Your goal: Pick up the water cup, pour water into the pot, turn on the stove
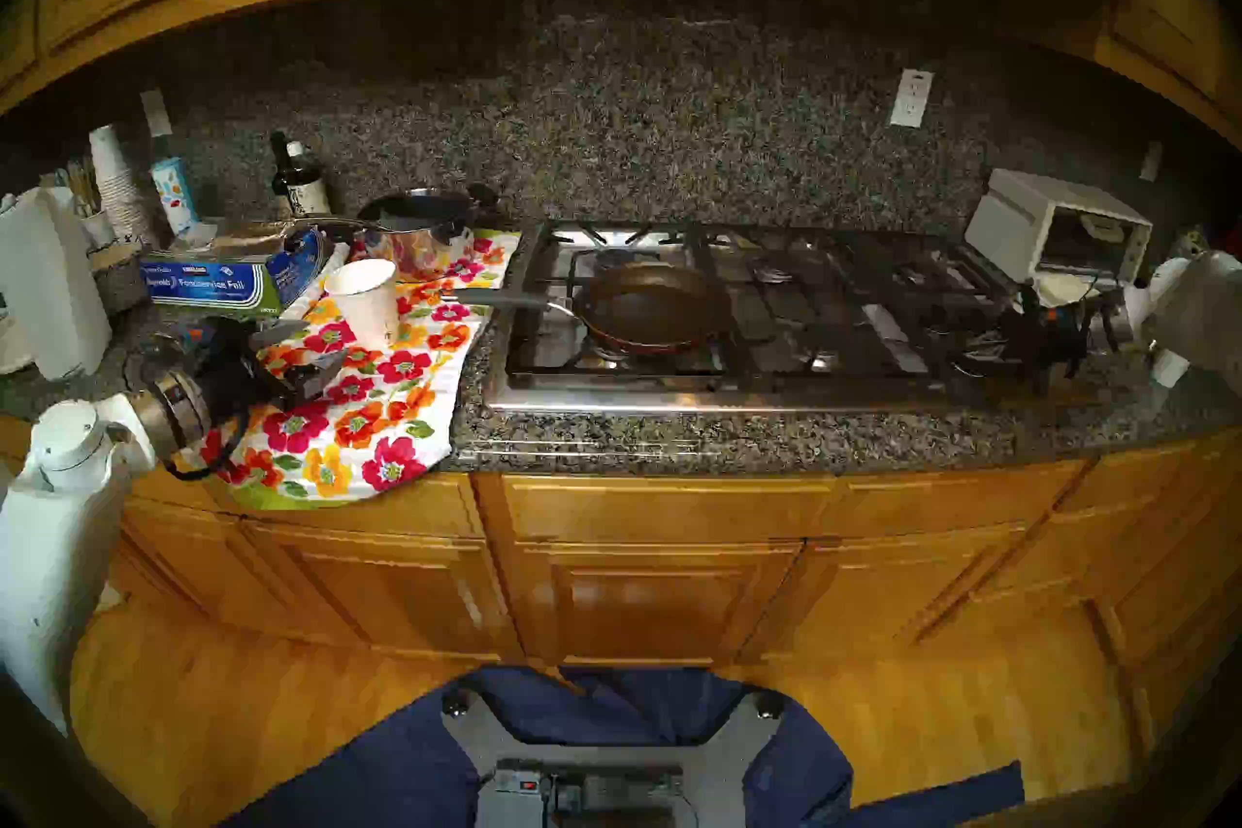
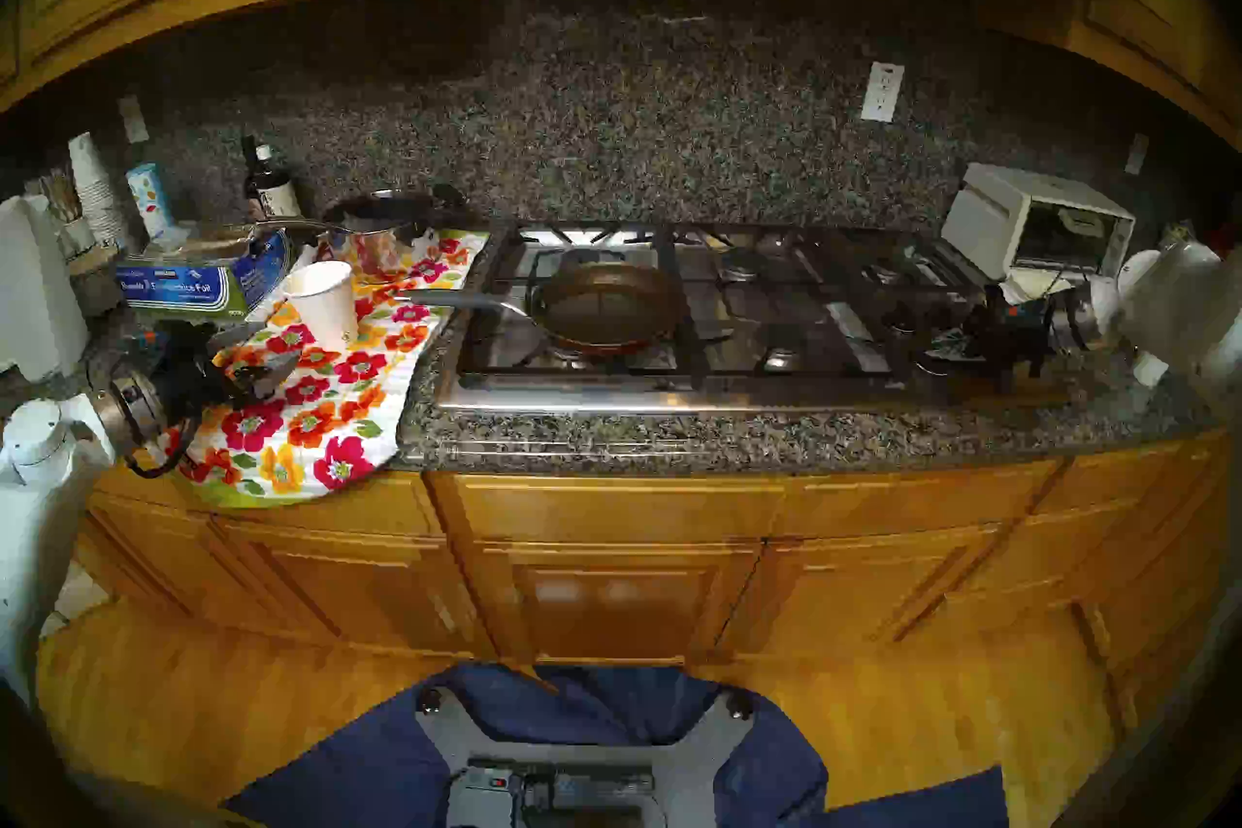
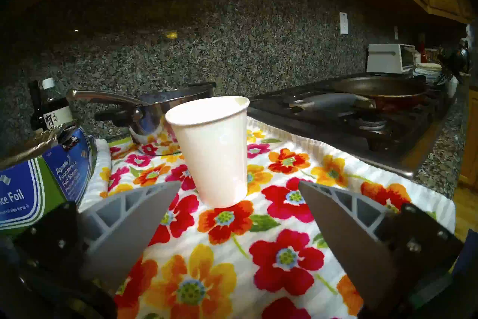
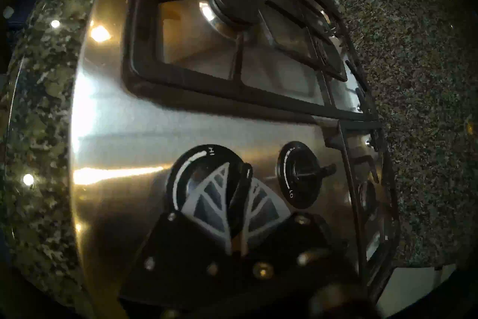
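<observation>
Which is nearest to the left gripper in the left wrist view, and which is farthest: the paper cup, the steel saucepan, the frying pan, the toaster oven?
From the left gripper:
1. Paper cup, straight ahead on the flowered towel.
2. Steel saucepan, behind the cup, to the left.
3. Frying pan, on the stove, right.
4. Toaster oven, far right, at the wall.

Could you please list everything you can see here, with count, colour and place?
water cup: one, white, upright on floral towel
floral towel: one, multicoloured, counter left of stove
frying pan: one, dark inside, front-left burner
stove: one, steel, centre
saucepan: one, shiny steel, behind cup
foil box: one, blue, far left
toaster oven: one, white, right
left claw: open, short of cup
right claw: shut on black knob
</observation>
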